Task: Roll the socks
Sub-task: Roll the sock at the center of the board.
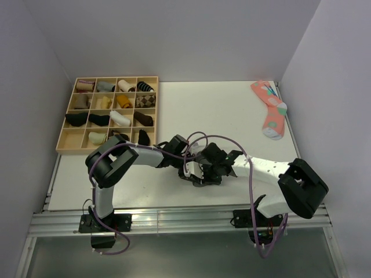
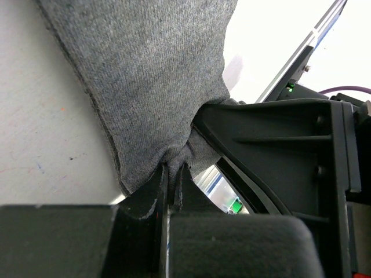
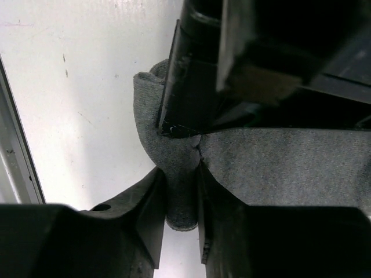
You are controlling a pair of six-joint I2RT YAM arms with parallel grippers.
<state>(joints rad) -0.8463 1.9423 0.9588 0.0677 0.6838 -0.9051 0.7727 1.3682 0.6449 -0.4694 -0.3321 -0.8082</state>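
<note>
Only the wrist views are showing the grips: the left gripper [image 2: 172, 174] is pinching the grey sock with jaws almost together and the right gripper [image 3: 182, 179] is squeezing a grey fold between narrow jaws, while the top view is hiding the cloth under the arms near the table [image 1: 220, 110]'s six o'clock edge and is showing, farther off, a wooden tray [image 1: 69, 152] at ten o'clock and a pink sock [image 1: 270, 110] at two o'clock.

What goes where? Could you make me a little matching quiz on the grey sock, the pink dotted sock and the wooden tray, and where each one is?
Things:
1. grey sock
2. pink dotted sock
3. wooden tray

Places:
A. at the far left of the table, holding rolled socks
B. pinched by the left gripper and the right gripper, near the front edge
C. lying flat by the far right corner

Pairs: 1-B, 2-C, 3-A
</note>
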